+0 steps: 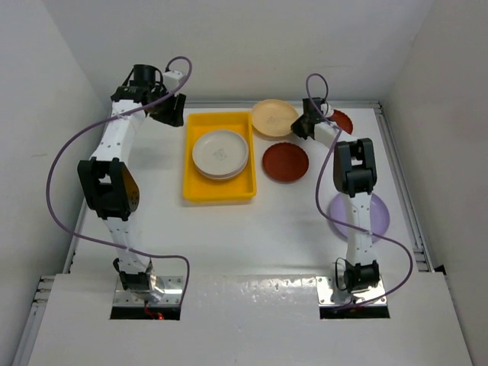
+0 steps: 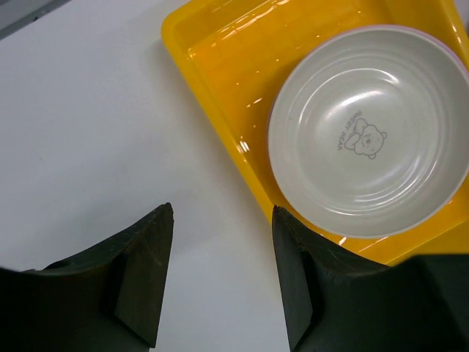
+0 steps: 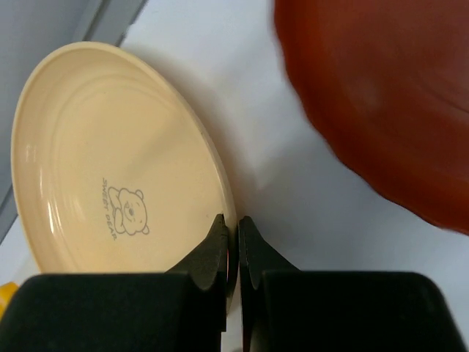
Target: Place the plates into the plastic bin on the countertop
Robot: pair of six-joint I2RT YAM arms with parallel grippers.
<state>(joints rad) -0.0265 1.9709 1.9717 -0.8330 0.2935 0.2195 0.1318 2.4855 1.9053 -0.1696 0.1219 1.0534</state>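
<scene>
A purple plate is lying nearest on the countertop and is being partly hidden by the right arm. Farther on, a dark red plate is lying just beside the bin, where stacked plates are being held. Beyond, the rim of the cream plate is being pinched by the right gripper. The left gripper is being held spread over the countertop, beside the bin's far left corner.

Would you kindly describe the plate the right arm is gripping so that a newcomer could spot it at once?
Start at the yellow bin on the white countertop; just past its far right corner lies a cream plate. The right end effector pinches its rim, and unlike the dark red plate beside it, it is pale with a small bear print.
</scene>
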